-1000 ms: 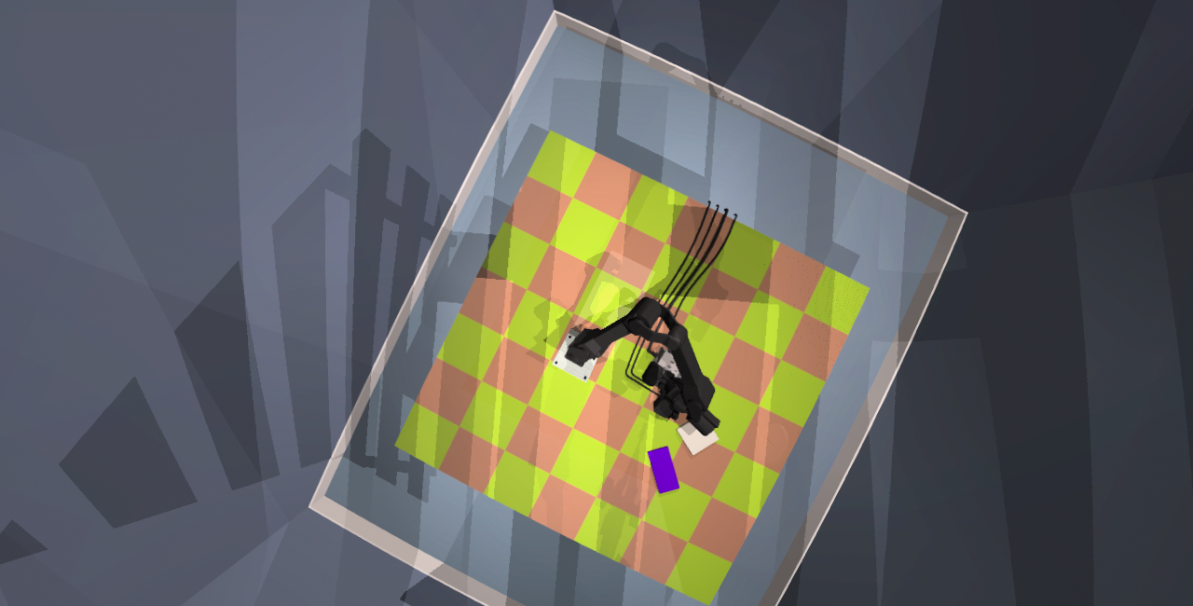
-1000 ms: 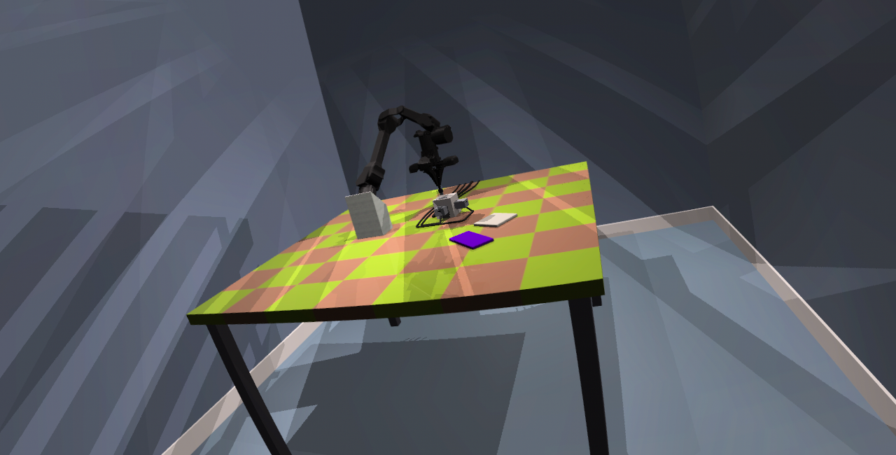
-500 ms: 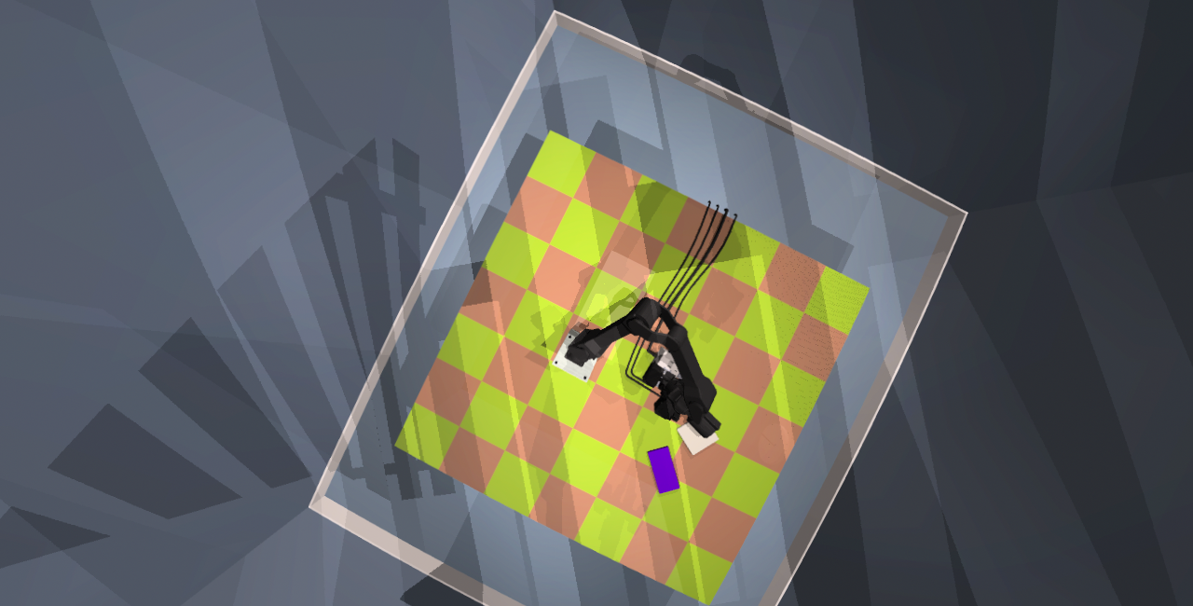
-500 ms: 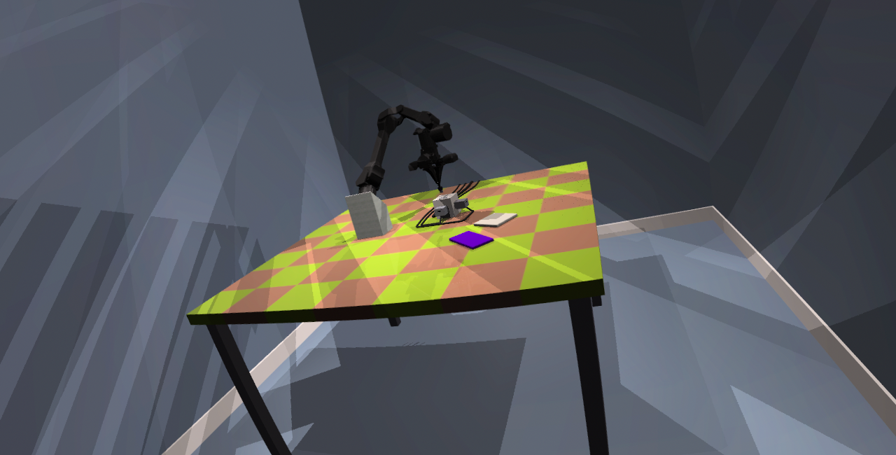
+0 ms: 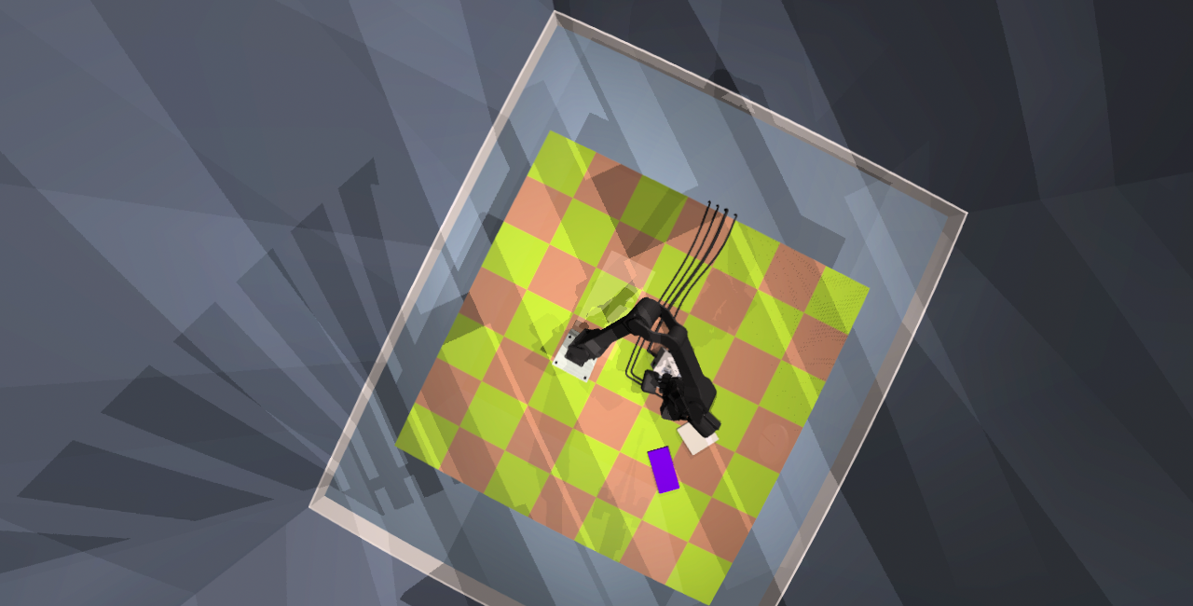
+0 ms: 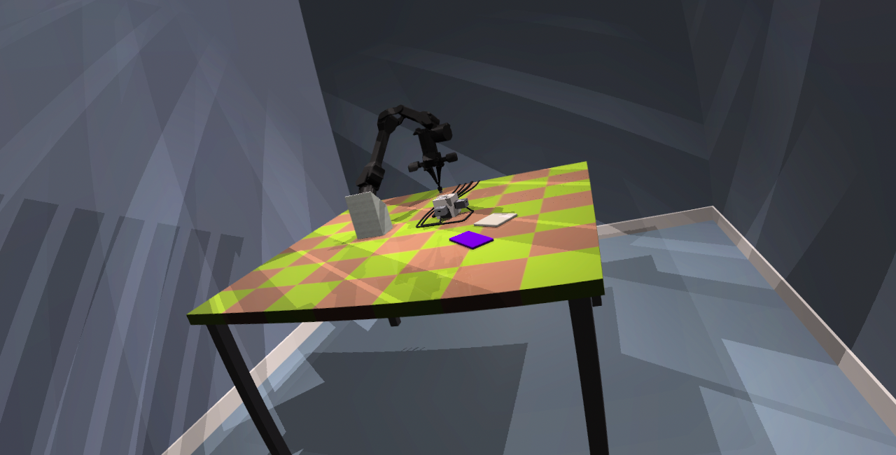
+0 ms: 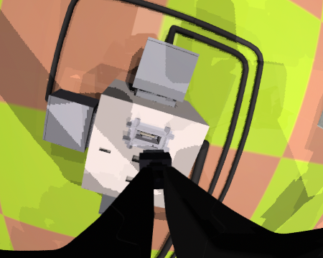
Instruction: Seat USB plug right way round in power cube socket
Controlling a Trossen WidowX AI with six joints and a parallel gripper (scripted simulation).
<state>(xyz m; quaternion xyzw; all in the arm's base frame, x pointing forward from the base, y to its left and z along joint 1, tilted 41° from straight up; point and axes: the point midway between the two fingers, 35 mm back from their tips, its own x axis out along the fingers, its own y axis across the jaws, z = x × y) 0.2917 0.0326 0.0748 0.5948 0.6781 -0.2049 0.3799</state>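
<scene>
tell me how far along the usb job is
Looks unfinished: the plug is out, since the grey-framed socket on the white cube shows its slot.
In hand: apparently the black plug, in the black gripper.
Left: orienting, seating, release, clearing.

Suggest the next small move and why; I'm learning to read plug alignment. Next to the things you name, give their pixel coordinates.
I'd turn the USB plug (image 6: pixel 439 190) (image 7: pixel 155 158) while it is still clear of the socket (image 7: pixel 147 138), before lowering: the opening shows uncovered, and its long side looks skewed against the plug's.

Blk arm (image 5: pixel 692 360) (image 6: pixel 376 150), blocky joints, prob matte.
</scene>
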